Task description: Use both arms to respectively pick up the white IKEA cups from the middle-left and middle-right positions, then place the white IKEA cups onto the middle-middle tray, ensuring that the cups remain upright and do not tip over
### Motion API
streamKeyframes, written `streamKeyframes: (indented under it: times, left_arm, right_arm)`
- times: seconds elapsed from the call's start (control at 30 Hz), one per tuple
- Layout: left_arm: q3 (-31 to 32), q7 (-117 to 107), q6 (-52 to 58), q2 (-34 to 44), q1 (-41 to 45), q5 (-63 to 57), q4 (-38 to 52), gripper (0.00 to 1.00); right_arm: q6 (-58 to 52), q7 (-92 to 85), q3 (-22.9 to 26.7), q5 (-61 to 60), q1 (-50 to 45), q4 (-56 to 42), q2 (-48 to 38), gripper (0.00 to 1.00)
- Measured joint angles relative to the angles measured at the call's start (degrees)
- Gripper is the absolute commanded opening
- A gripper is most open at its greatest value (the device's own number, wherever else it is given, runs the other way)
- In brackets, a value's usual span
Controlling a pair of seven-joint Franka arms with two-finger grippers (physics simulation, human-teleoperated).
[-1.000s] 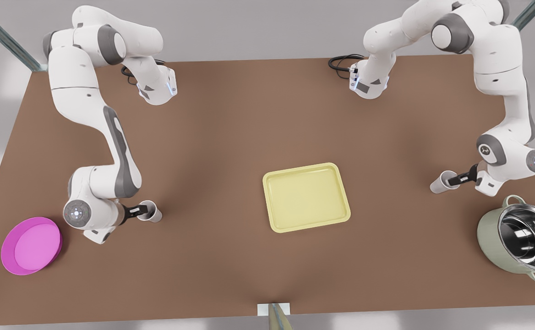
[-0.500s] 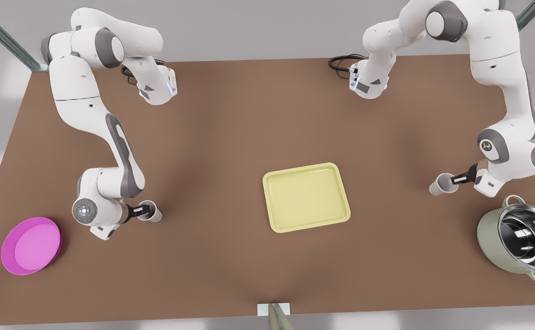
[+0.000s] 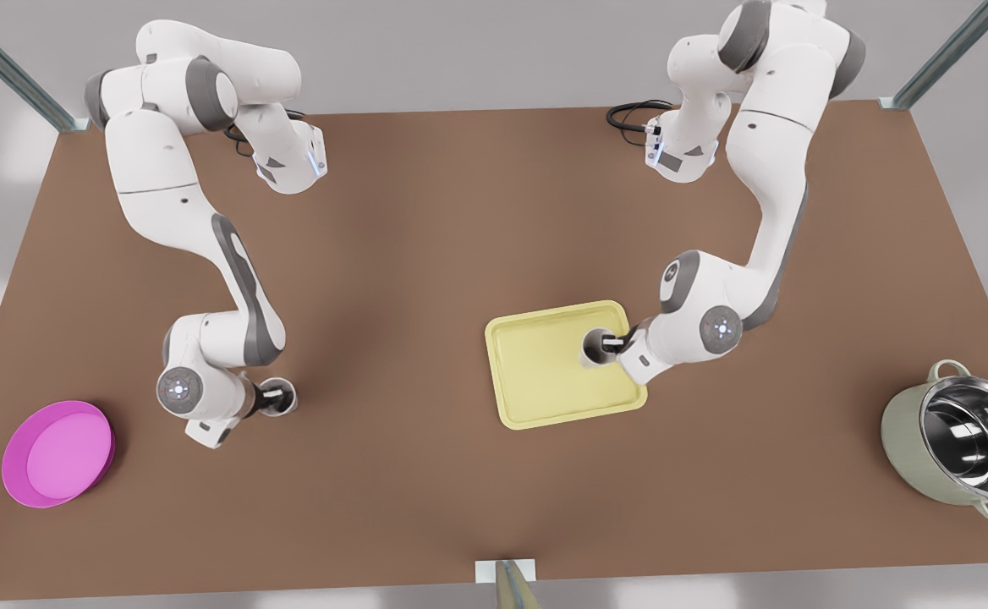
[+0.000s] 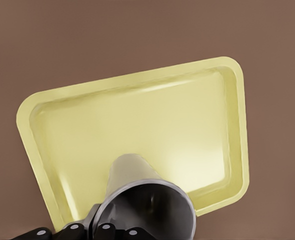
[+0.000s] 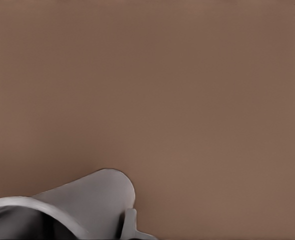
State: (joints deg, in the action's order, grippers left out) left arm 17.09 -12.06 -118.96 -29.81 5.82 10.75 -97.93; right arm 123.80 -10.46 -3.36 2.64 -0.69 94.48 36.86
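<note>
Plainly, one white cup is pinched at its rim by the left gripper, one finger inside the mouth and one outside, and is held upright over the pale yellow tray, near the edge toward the front view's right. From the left wrist view the same cup is seen above the tray, with the black fingers clamped at its rim; whether its base is touching the tray floor cannot be told. The other white cup is gripped the same way by the right gripper, well apart from the tray over the brown table at the front view's left, and only table is seen beyond that cup from the right wrist. A magenta dish and a steel-lined pot are seen at opposite table ends.
</note>
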Motion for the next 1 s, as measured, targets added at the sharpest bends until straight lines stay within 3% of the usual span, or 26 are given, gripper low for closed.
streamKeyframes:
  times: [0.07,0.17,0.27,0.33,0.4,0.5,0.57,0.77,0.8,0.83,0.93,1.0]
  left_arm:
    - [0.09,-2.38,-1.59,-1.46,0.15,-0.28,-0.19,0.21]
    - [0.38,-5.48,-3.56,-3.52,0.23,-1.07,-0.26,0.21]
    - [0.63,-8.21,-5.08,-4.55,0.16,-1.92,-0.27,0.21]
    - [0.79,-9.75,-5.81,-4.87,0.16,-2.13,-0.27,0.33]
    - [0.83,-10.97,-6.40,-5.01,0.16,-2.01,-0.27,0.60]
    - [0.87,-12.27,-7.07,-5.05,0.16,-1.62,-0.28,0.74]
    - [0.90,-13.06,-7.32,-4.89,0.01,-1.51,-0.28,1.00]
    - [1.38,-15.57,-2.16,1.34,-0.68,-1.91,1.62,1.00]
    - [1.09,-16.08,2.12,2.49,-0.98,-2.62,6.32,1.00]
    - [0.93,-16.54,7.69,3.15,-2.12,-4.17,13.04,1.00]
    - [0.93,-16.90,23.47,3.83,-7.30,-9.51,28.47,1.00]
    - [-1.01,-15.73,31.47,5.56,-7.57,-13.63,31.64,1.00]
  right_arm:
    - [-0.11,-0.04,-1.16,-0.01,0.06,-0.82,-0.93,0.21]
    - [-0.26,-0.56,-6.63,-0.07,-0.56,-2.71,-1.51,0.21]
    - [-0.53,-1.28,-8.54,-0.41,-9.37,-7.15,0.11,0.21]
    - [-0.80,-0.77,-8.78,-0.51,-16.33,-11.75,2.45,0.21]
    - [-1.16,0.74,-8.84,-0.71,-22.33,-17.15,5.70,0.21]
    - [-1.51,3.96,-9.14,-1.97,-27.56,-26.39,12.09,0.21]
    - [-1.61,6.06,-9.19,-2.59,-29.23,-29.26,14.84,0.21]
    - [-0.74,11.68,-9.27,-3.26,-31.01,-30.11,18.38,0.21]
    - [-0.51,12.46,-9.28,-3.30,-31.07,-30.15,18.57,0.35]
    - [-0.32,13.27,-9.28,-3.20,-31.10,-30.07,18.67,1.00]
    - [0.26,15.95,-9.29,-2.15,-31.07,-29.59,18.70,1.00]
    - [0.46,18.23,-9.31,-0.84,-30.98,-29.42,18.69,1.00]
